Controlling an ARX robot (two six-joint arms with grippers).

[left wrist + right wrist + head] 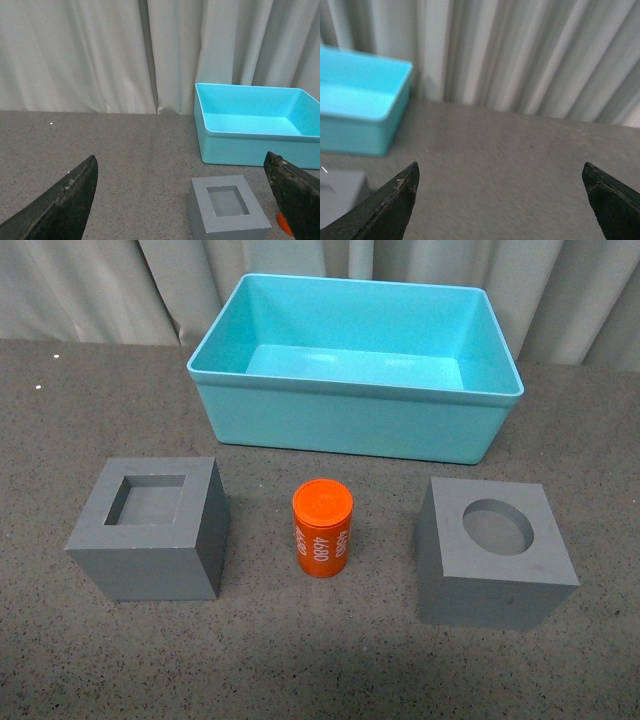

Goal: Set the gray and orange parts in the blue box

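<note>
In the front view the blue box (pixel 350 420) stands at the back, empty. In front of it sit a gray cube with a square recess (pixel 150 530) on the left, an upright orange cylinder printed "4680" (pixel 322 528) in the middle, and a gray cube with a round recess (pixel 492 552) on the right. Neither arm shows in the front view. My left gripper (pixel 181 165) is open and empty; the square-recess cube (pixel 227 211) lies between its fingers, lower down, with the box (pixel 250 145) beyond. My right gripper (pixel 500 167) is open and empty over bare table, the box (pixel 360 130) off to one side.
Pleated gray-white curtains (pixel 90 290) hang behind the dark speckled table (pixel 320 660). A sliver of the orange cylinder (pixel 283 223) shows beside one left finger. A gray cube's corner (pixel 340 192) shows at the right wrist view's edge.
</note>
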